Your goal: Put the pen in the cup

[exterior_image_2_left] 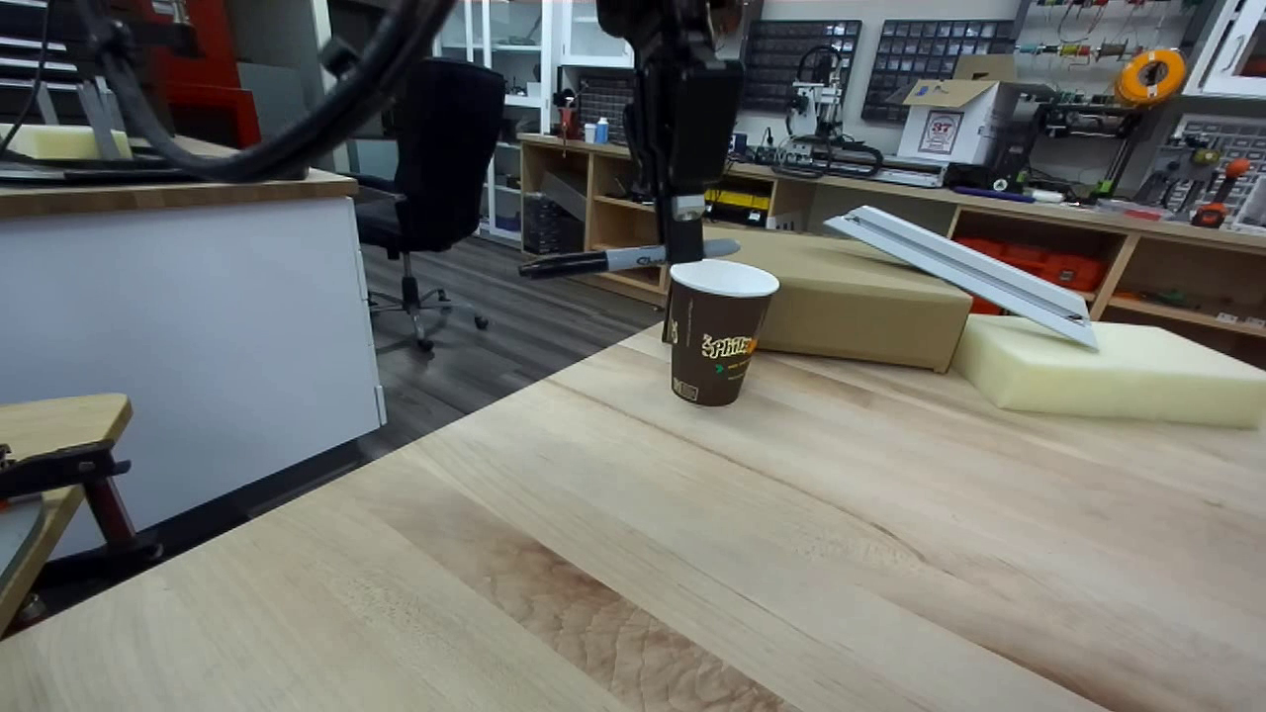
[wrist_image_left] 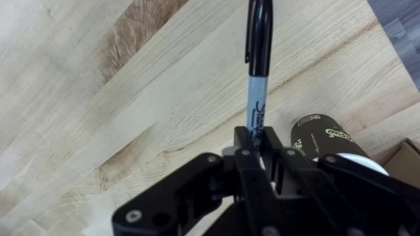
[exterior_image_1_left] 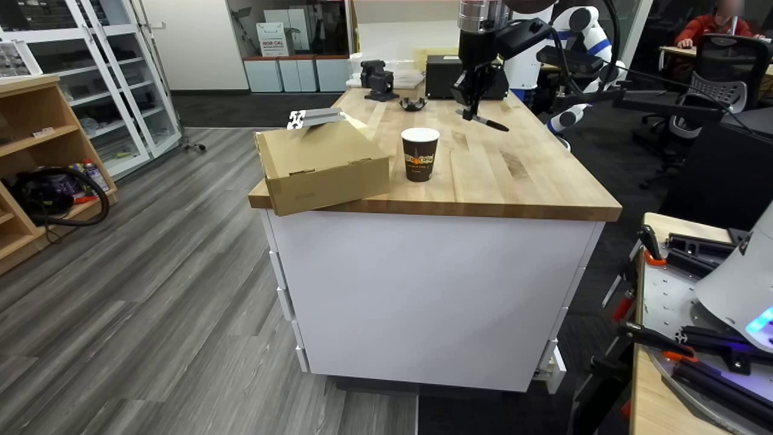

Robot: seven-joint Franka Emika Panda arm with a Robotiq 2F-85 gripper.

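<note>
The pen is a slim grey marker with a black cap. It shows in both exterior views [exterior_image_1_left: 492, 124] [exterior_image_2_left: 633, 258] and in the wrist view [wrist_image_left: 257, 95]. My gripper [wrist_image_left: 255, 139] is shut on the pen's grey barrel, and it also shows in both exterior views [exterior_image_1_left: 468, 113] [exterior_image_2_left: 682, 245]. The pen lies near level in the air, cap end slightly lower. The brown cup [exterior_image_1_left: 420, 156] with a white rim stands upright on the table, also in an exterior view [exterior_image_2_left: 720, 341]. In the wrist view the cup [wrist_image_left: 323, 136] is right of the pen, partly hidden by the gripper.
A tan cardboard box [exterior_image_1_left: 329, 187] sits beside the cup at the edge of the wooden table [exterior_image_1_left: 519, 199]. A metal strip [exterior_image_2_left: 974, 272] leans across the box and a pale foam block [exterior_image_2_left: 1118, 371]. A black vise [exterior_image_1_left: 379, 81] and a dark box [exterior_image_1_left: 439, 75] stand farther back.
</note>
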